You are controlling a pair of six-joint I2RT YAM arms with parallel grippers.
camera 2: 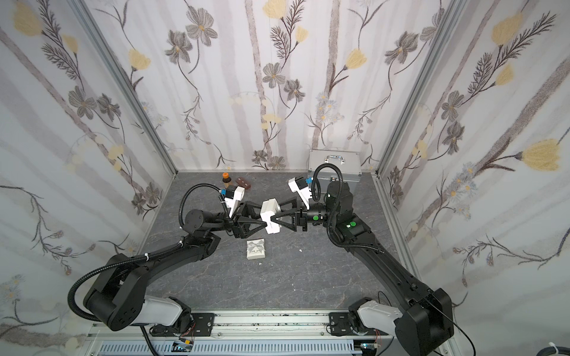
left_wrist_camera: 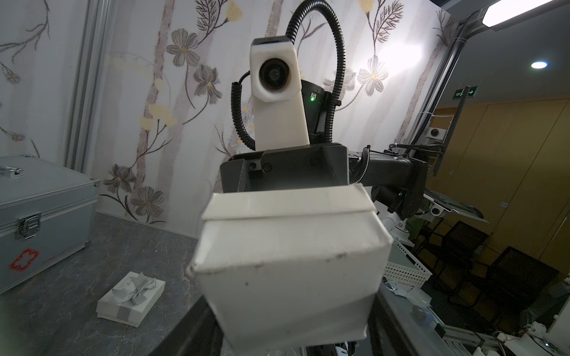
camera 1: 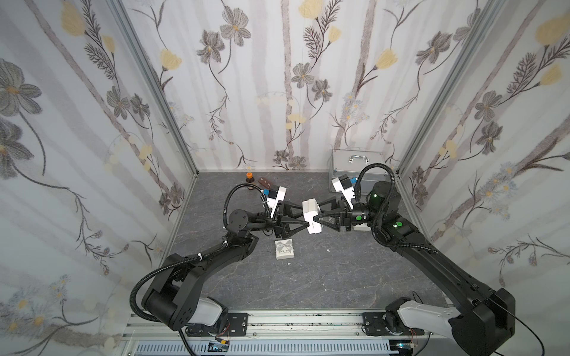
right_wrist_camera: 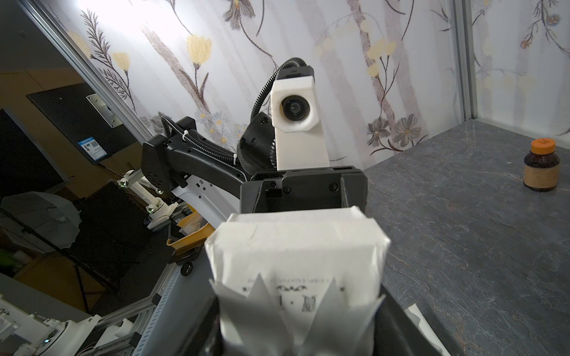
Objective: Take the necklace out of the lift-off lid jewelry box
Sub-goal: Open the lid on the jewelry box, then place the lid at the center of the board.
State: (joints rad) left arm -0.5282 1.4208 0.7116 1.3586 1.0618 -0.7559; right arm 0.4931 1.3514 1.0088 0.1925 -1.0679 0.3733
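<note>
Currently, the white jewelry box is held aloft over the middle of the desk. It is clasped from opposite sides by the left gripper and the right gripper, both sets of jaws closed against it. Its lid is on, and the necklace cannot be made out.

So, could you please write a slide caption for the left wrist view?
White jewelry box held up before the right wrist camera; bow-topped box on the table.
</note>
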